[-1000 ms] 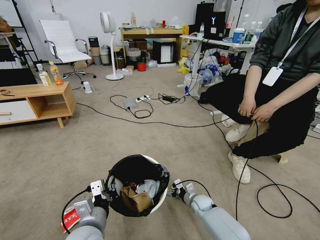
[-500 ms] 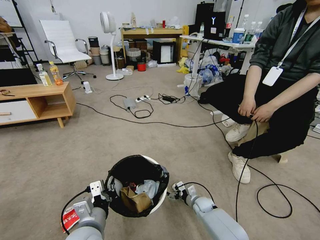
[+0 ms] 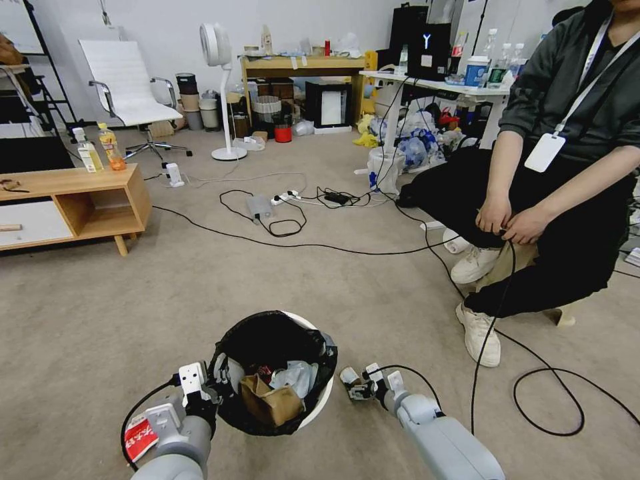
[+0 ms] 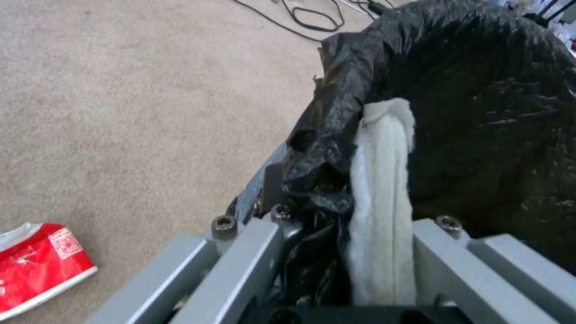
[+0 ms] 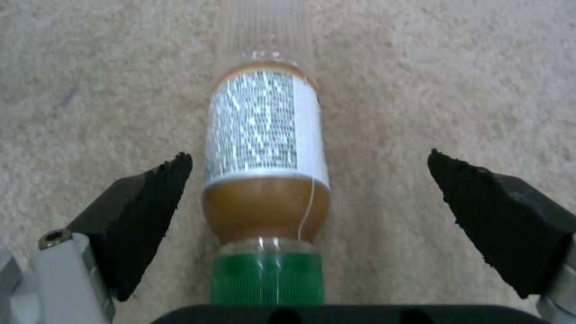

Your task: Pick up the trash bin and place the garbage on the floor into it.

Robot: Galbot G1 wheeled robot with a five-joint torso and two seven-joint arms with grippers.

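Two tools at work — left tool (image 3: 215,381) clamped on the trash bin (image 3: 275,371) rim, bin lifted off the floor (image 3: 200,293); right tool (image 5: 306,220) now pulled clear of the bin, spread wide around a green-capped bottle (image 5: 267,180) lying below — likely the next pickup.

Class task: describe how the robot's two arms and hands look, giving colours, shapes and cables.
Both arms are smooth, rounded light-grey shells. The left hand has a white block and a black looping cable. The right hand has white fittings and a black cable; up close its fingers are grey metal with wedge-shaped black pads.
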